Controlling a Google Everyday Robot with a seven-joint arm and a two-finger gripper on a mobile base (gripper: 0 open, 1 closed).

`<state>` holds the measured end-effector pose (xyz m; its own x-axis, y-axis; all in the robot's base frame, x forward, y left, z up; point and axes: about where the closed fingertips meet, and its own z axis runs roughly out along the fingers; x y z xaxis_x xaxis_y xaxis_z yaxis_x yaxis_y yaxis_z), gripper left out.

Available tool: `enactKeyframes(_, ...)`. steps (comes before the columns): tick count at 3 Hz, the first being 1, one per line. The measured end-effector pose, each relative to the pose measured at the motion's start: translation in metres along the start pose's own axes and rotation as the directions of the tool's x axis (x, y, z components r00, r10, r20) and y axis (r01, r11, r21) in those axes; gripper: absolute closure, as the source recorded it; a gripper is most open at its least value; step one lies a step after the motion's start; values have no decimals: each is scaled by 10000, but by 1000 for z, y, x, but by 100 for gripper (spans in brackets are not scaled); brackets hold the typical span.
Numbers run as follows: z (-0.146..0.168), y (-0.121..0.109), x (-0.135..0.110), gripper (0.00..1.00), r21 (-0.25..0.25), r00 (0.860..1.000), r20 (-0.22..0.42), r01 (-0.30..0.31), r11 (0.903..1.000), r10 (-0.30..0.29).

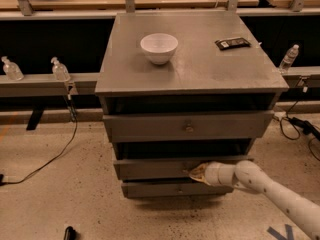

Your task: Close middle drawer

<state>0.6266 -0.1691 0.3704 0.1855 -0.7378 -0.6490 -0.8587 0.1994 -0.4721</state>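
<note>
Dim overhead light, claw (pixel 193 173) at middle drawer (pixel 150 168)

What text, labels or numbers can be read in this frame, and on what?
No text here can be read.
The black packet on the cabinet: pale print, too blurred to read.
The blue floor marking: cut off at the edge, not legible.
The hand, against the middle drawer front: no lettering shows.

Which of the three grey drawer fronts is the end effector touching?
The middle drawer: the end effector rests against its front near the centre. The top drawer is above it, the lowest drawer below it.
</note>
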Motion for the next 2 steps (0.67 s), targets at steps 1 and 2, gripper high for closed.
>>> enactKeyframes(1, 1, -7, -2, 100, 41, 9999, -26, 169, 9998, -169)
enactKeyframes(2, 5, -28, -15, 100, 126, 9966, -18, 820, 9966, -820)
